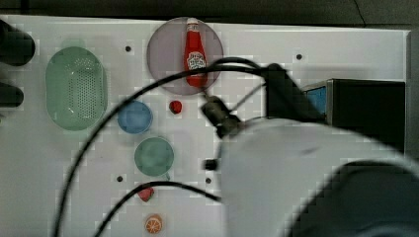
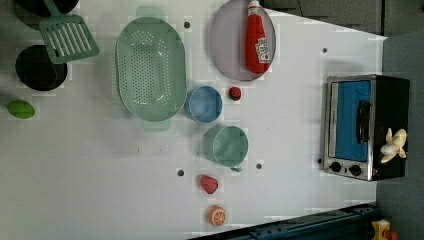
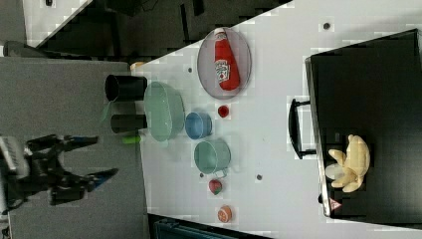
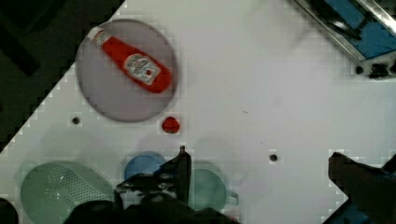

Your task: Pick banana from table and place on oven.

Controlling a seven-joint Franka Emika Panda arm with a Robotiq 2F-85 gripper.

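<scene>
The banana [image 3: 351, 163] lay on the black top of the oven [image 3: 378, 89], near the front edge above the knobs, beside the end of the door handle. The oven stood on the white table [image 2: 290, 130], well apart from the purple plate [image 2: 227, 55] carrying the ketchup bottle [image 2: 257, 42]. The gripper [image 4: 259, 172] hung above the table away from the oven, its jaws spread wide and released, grasping nothing.
</scene>
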